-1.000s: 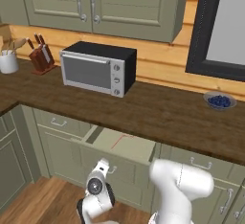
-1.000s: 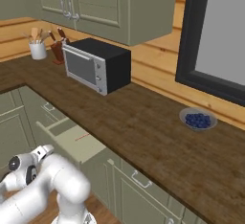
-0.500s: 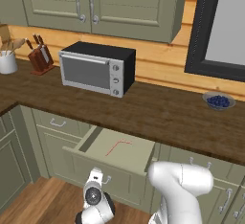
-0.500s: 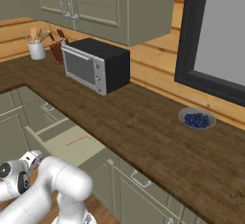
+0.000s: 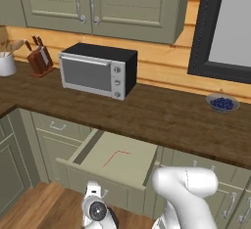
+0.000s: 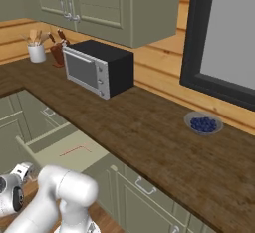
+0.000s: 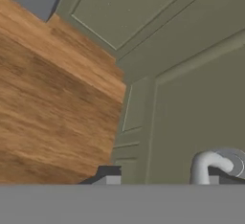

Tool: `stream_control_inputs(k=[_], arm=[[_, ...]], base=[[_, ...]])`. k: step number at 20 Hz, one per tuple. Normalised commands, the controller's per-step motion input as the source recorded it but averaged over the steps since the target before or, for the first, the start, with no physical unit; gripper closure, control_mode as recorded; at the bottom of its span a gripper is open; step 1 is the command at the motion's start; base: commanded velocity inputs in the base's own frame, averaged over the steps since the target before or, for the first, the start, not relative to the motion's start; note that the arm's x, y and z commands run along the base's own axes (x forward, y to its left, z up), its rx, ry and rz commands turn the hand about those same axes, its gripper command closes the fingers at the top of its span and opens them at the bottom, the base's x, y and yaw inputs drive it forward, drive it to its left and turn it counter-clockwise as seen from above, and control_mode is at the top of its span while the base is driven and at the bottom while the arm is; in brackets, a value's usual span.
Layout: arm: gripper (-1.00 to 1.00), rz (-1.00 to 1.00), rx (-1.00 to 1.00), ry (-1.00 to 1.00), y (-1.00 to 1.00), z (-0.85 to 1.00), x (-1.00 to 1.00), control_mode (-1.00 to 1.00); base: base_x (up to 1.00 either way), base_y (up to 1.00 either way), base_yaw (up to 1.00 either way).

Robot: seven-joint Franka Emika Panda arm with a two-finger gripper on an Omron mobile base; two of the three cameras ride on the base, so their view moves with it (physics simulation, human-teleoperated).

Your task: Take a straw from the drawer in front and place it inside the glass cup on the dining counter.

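With the wide sage-green drawer (image 5: 110, 162) standing open under the dark wood tabletop (image 5: 162, 115), we see the thin red straw (image 5: 115, 156) w/ its bent end lying flat on the pale drawer floor, apart from the walls. Our claw (image 5: 94, 192) sits low at the drawer front by the silver handle (image 7: 210, 163); jaws apart or together, can't tell. We judge the straw v. light, stiff-ish, prone to roll, so pinch mid-shaft, gently, across its width.
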Motion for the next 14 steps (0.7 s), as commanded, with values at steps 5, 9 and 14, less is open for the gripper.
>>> stream_control_inputs(k=[5, 9, 14], arm=[[1.0, 0.38, -0.15, 0.29, 1.0, -1.0, -1.0, -1.0], [1.0, 0.41, -0.13, 0.32, 1.0, -0.98, -1.0, -1.0], [-1.0, 0.38, -0.01, 0.37, 0.95, -0.48, -1.0, -1.0]], base=[[0.0, 0.0, 0.0], [0.0, 0.0, 0.0], [0.0, 0.0, 0.0]])
